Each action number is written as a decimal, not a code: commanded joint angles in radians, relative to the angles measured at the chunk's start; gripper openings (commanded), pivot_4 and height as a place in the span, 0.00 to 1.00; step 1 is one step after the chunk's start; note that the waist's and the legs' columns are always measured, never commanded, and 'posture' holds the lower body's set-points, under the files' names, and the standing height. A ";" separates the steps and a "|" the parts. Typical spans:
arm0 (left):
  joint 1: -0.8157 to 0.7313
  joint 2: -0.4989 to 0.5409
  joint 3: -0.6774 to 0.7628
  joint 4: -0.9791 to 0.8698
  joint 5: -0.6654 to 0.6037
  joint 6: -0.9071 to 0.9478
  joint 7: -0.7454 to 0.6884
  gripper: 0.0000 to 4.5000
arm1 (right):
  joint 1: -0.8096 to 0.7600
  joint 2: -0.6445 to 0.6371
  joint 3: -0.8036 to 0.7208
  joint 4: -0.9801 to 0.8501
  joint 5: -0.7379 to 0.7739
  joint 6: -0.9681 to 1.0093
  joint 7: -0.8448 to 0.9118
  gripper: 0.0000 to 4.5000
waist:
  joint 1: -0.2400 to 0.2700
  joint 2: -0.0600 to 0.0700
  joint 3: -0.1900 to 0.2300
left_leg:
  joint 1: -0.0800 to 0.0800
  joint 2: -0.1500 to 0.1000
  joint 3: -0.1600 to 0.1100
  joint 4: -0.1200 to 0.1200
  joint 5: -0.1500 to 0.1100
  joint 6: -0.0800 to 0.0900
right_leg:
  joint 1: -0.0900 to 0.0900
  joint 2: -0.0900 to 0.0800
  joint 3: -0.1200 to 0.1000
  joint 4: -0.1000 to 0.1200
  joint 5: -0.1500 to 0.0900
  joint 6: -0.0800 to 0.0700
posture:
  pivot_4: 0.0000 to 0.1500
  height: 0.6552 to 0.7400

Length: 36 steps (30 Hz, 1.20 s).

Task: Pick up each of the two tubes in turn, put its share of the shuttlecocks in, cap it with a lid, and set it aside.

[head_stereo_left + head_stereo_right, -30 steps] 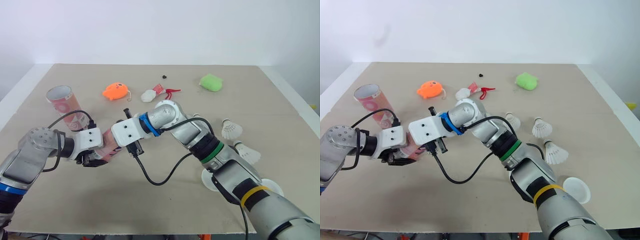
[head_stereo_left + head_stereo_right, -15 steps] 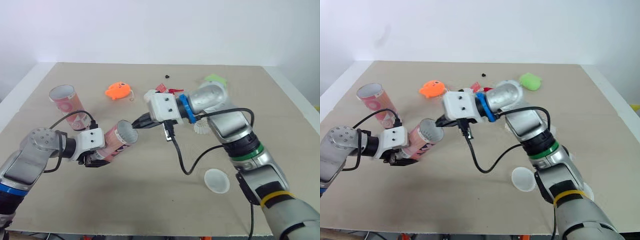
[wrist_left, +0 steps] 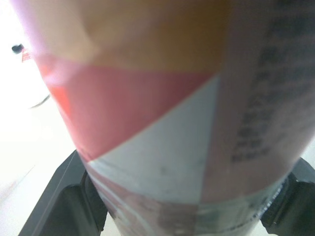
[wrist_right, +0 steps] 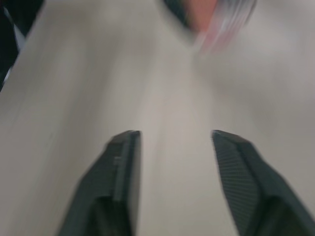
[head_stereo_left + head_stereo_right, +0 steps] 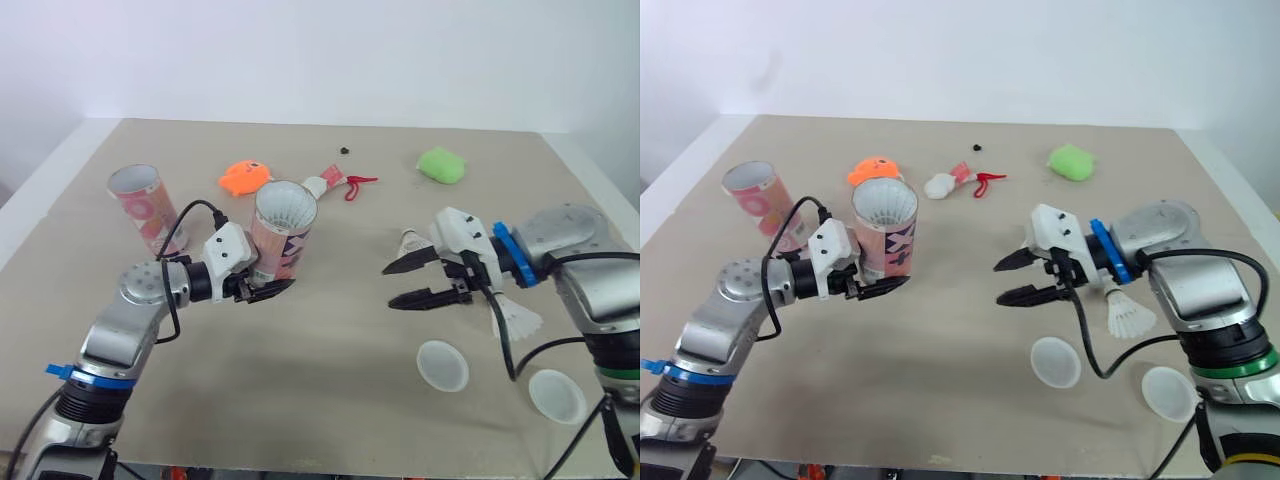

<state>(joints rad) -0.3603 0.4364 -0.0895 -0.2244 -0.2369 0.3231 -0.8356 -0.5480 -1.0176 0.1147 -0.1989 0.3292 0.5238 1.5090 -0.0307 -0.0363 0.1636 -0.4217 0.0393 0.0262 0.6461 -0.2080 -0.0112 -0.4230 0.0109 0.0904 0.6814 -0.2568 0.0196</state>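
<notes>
While the left gripper [image 5: 258, 287] is being closed on the lower end of the held tube [image 5: 281, 235], that tube is being kept nearly upright over the table [image 5: 300, 410], left of centre, with its open mouth turned up. Its base is being held clear of the table. White, ribbed material is being seen inside the mouth; shuttlecock or lining cannot be told. In the left wrist view, the tube's pink, white and orange wall is being clamped between both black fingers [image 3: 61, 206].

The second tube [image 5: 146, 207] is being recorded standing on the table at the far left, open-mouthed and leaning slightly. Its contents cannot be made out. Neither tube is being capped.

The right gripper [image 5: 402, 283] is being held over the table to the right of the held tube, well apart from it. Its fingers [image 4: 120, 182] are being held spread, with nothing between them but bare table.

One shuttlecock [image 5: 518, 318] is being noted on the table beneath the right wrist, and a second shuttlecock [image 5: 412, 240] just behind the right gripper. Two white lids are being noted lying flat nearer the robot: the inner lid [image 5: 442, 365] and the outer lid [image 5: 557, 395].

Toward the far edge, an orange toy [image 5: 245, 177], a white-and-red item [image 5: 326, 182], a small black object [image 5: 343, 150] and a green object [image 5: 441, 164] are being logged.
</notes>
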 commanded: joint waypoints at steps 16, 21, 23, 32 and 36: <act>0.115 -0.276 -0.124 0.409 0.101 -0.383 0.148 0.75 | 0.206 -0.004 0.111 0.151 -0.207 -0.272 -0.075 0.90 | -0.008 0.000 0.001 | 0.016 -0.002 0.005 0.008 0.002 0.001 | 0.015 0.000 0.009 -0.001 0.005 0.013 | 1.00 1.00; 0.122 -0.273 -0.135 0.427 0.112 -0.391 0.139 0.75 | 0.198 0.008 0.115 0.169 -0.223 -0.289 -0.082 0.62 | -0.014 0.001 -0.001 | 0.019 -0.003 0.005 0.008 0.002 0.001 | 0.018 0.000 0.010 -0.001 0.004 0.011 | 1.00 1.00; 0.124 -0.273 -0.138 0.428 0.116 -0.394 0.140 0.75 | 0.194 0.011 0.116 0.173 -0.224 -0.291 -0.082 0.47 | -0.014 0.001 -0.003 | 0.019 -0.003 0.004 0.008 0.002 0.001 | 0.018 0.000 0.010 -0.001 0.004 0.011 | 1.00 1.00; 0.119 -0.268 -0.148 0.426 0.116 -0.384 0.135 0.75 | 0.122 0.054 0.093 0.186 -0.185 -0.259 -0.087 0.03 | -0.015 0.001 -0.006 | 0.020 -0.003 0.004 0.008 0.002 0.001 | 0.018 0.000 0.010 -0.001 0.003 0.010 | 1.00 1.00; 0.118 -0.265 -0.150 0.422 0.118 -0.377 0.133 0.75 | -0.005 0.095 0.039 0.162 -0.110 -0.186 -0.093 0.03 | -0.016 0.003 -0.006 | 0.020 -0.003 0.004 0.007 0.002 0.001 | 0.018 0.000 0.011 -0.001 0.003 0.010 | 1.00 1.00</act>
<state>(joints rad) -0.2570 0.1664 -0.2198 0.1720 -0.1351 -0.0785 -0.6963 -0.4440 -0.9453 0.2199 -0.0049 0.1533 0.2856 1.4187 -0.0467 -0.0332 0.1578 -0.4018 0.0353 0.0301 0.6530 -0.2060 -0.0102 -0.4055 0.0108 0.1021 0.6803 -0.2534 0.0301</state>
